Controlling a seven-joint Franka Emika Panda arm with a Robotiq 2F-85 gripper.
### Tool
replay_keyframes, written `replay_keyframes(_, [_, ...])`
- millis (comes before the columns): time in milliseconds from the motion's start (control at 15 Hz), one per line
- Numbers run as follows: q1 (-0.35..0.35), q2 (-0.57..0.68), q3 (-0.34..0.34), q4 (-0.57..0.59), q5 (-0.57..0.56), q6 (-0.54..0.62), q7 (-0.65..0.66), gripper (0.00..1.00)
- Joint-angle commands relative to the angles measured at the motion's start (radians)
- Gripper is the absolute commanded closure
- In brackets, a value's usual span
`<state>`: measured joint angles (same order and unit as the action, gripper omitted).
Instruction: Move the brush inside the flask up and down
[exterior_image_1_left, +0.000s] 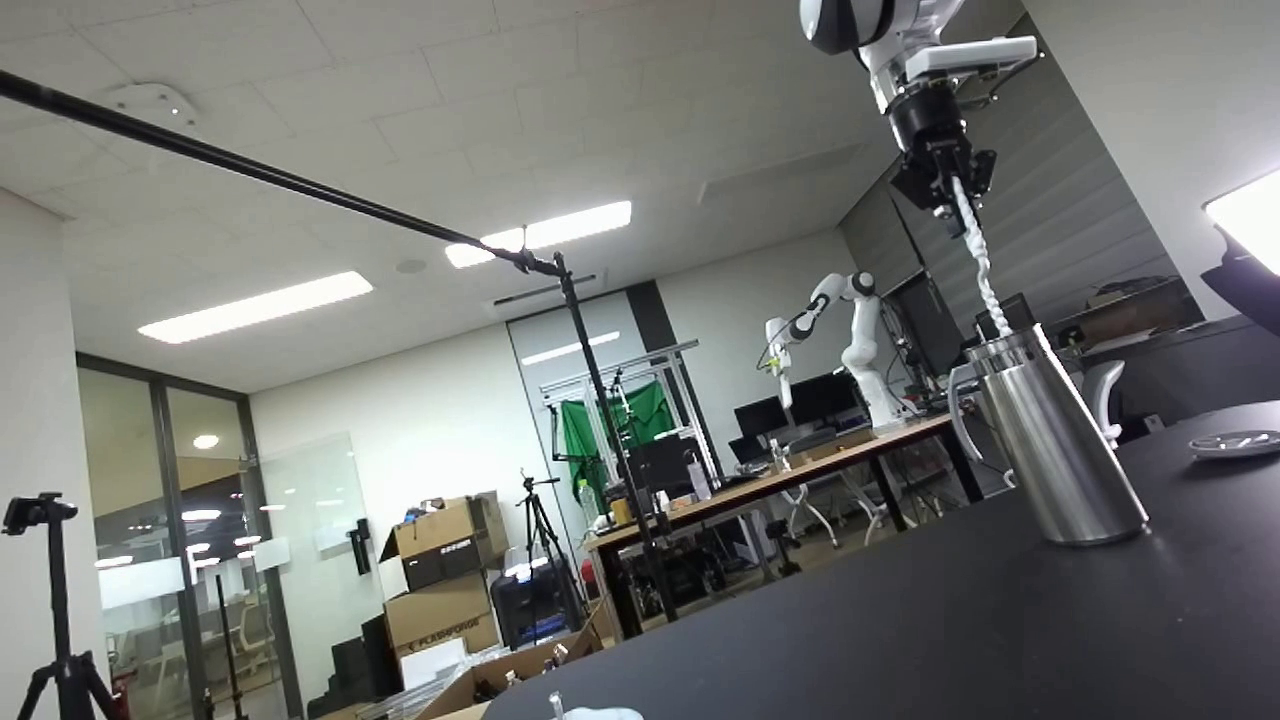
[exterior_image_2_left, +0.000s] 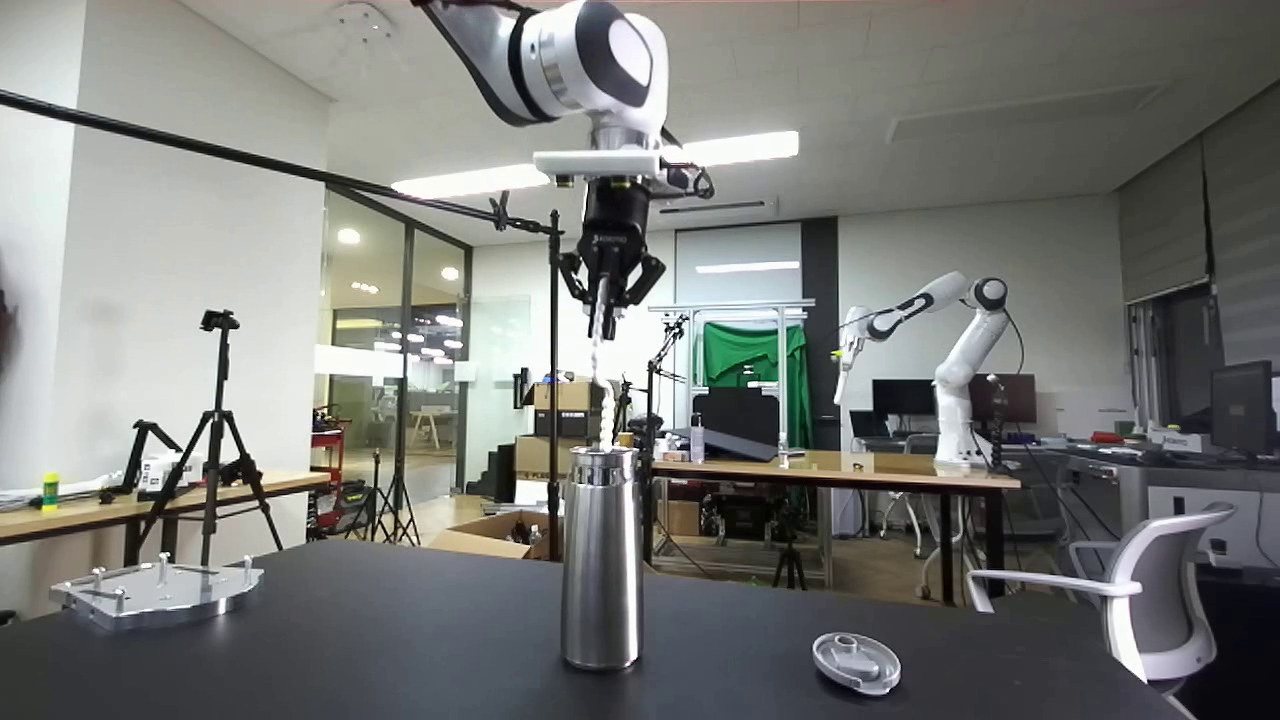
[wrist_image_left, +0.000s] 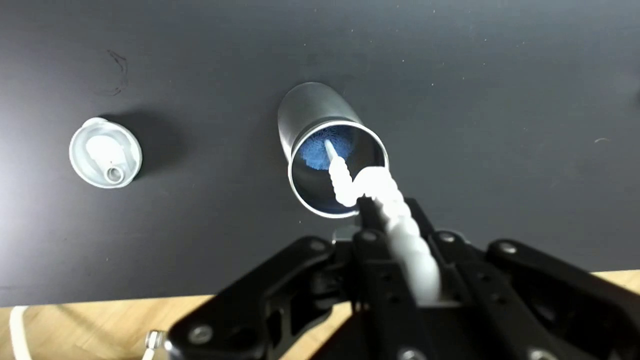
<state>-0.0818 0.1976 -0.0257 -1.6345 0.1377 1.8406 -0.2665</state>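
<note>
The bottle brush (wrist_image_left: 385, 190) stands head-down in the stainless-steel flask (exterior_image_2_left: 602, 570), its white twisted handle (exterior_image_2_left: 607, 410) rising toward twelve o'clock from the mouth; the jaws pinch that handle near its upper end, above the kink. I judge the brush light and its handle stiff, with give only in the blue bristles (wrist_image_left: 320, 152); the twist looks smooth and may slip or swivel when wet, so the best hold is on the straight upper stretch, squarely across it; the flask stands upright on the dark surface (exterior_image_2_left: 400, 640) with nothing bracing it, so a stroke that drags on the wall could lift or tip it.

The wrist view alone shows the bristles, toward eleven o'clock inside the mouth; in both exterior views the steel wall hides them; how deep they sit I cannot tell; the flask's grey side handle (exterior_image_1_left: 955, 405) shows plainly at ten o'clock of the body in an exterior view; in the wrist view I cannot make it out clearly; there the loose lid (wrist_image_left: 106, 153) lies at nine o'clock of the flask, well apart.
</note>
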Motion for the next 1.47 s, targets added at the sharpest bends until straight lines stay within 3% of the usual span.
replay_keyframes(0, [-0.017,0.062,-0.002,-0.024,0.031,0.027,-0.014,0.96])
replay_keyframes(267, [-0.014,0.094,0.006,-0.018,0.012,0.032,-0.011,0.96])
replay_keyframes(600, [0.011,-0.028,0.014,-0.006,-0.058,-0.011,-0.022,0.96])
replay_keyframes(933, [0.019,-0.122,0.012,0.023,-0.054,-0.071,-0.061,0.96])
replay_keyframes(1133, [0.015,-0.108,0.003,0.008,-0.025,-0.074,-0.079,0.96])
replay_keyframes(1400, [0.003,-0.037,-0.004,-0.048,0.024,0.009,-0.087,0.96])
